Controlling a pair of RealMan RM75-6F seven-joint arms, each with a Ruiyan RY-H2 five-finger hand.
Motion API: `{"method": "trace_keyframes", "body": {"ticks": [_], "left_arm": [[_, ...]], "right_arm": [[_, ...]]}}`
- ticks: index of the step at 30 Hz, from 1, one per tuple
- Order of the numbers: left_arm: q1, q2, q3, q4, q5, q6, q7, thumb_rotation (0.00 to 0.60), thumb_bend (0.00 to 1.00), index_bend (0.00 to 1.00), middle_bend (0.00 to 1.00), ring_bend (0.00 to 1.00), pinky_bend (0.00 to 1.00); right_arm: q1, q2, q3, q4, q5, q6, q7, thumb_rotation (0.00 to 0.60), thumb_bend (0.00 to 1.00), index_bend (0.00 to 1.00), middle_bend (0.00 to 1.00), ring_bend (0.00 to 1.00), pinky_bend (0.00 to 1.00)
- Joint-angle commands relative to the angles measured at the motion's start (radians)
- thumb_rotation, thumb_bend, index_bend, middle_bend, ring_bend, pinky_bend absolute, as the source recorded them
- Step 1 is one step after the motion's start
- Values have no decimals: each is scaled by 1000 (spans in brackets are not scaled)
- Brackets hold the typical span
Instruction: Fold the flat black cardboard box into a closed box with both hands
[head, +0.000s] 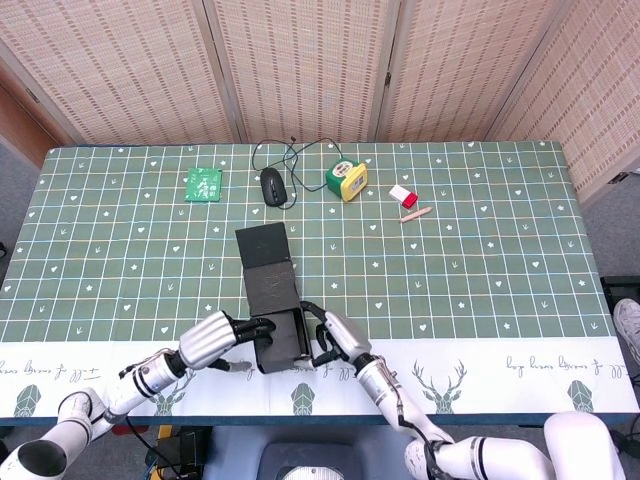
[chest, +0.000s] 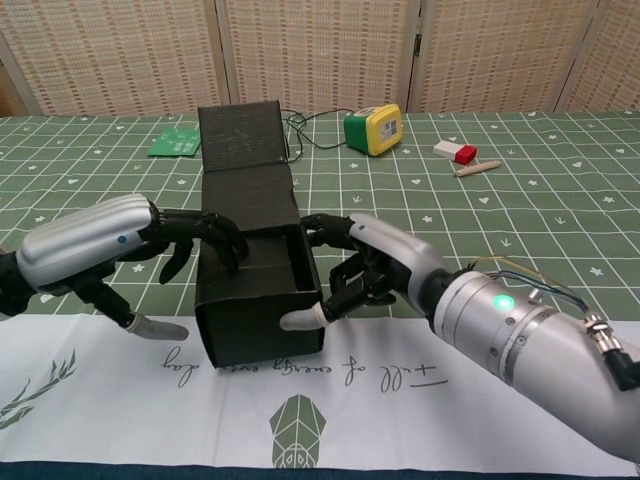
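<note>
My left fingers (chest: 215, 238) curl over the left wall of the black cardboard box (chest: 255, 290) and my right fingers (chest: 335, 235) press its right wall, so both hands grip it between them. It stands at the near edge of the tabletop (head: 480, 250), its top mostly covered by an inner flap, its lid flap (chest: 240, 135) raised toward the far side.

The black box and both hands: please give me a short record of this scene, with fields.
box: black cardboard box, partly folded, at the near table edge
lid: long flap not closed, reaching away from the robot
left hand: left hand at the box's left side, fingers curled over its top edge
right hand: right hand against the box's right side, fingers on the wall
behind box: black mouse with cable, green and yellow object, green card, small red and white item
surface: green patterned tablecloth
</note>
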Motion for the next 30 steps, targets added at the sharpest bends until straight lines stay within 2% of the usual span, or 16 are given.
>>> {"method": "trace_keyframes", "body": {"ticks": [1,7,12,17,30], "left_arm": [[2,-5,12,7,1,-1,3,600,91,343,287,651,963],[-4,-7,32,10,6,6,22,600,91,374,331,657,963],[-9,-7,45,0,7,6,33,600,91,461,408,662,960],[-16,-8,59,-9,12,4,52,600,91,499,453,663,960],[-24,-15,78,-13,16,15,78,600,91,612,597,675,959]], "right_arm": [[-8,-7,-14,14,-23,10,6,600,289,358,390,779,1000],[-19,-5,-40,26,-77,26,16,600,288,358,382,779,1000],[-29,-1,-56,31,-107,39,20,600,289,358,380,777,1000],[-39,4,-73,36,-134,50,19,600,289,358,378,776,1000],[-56,1,-85,41,-161,62,33,600,289,358,357,775,1000]]}}
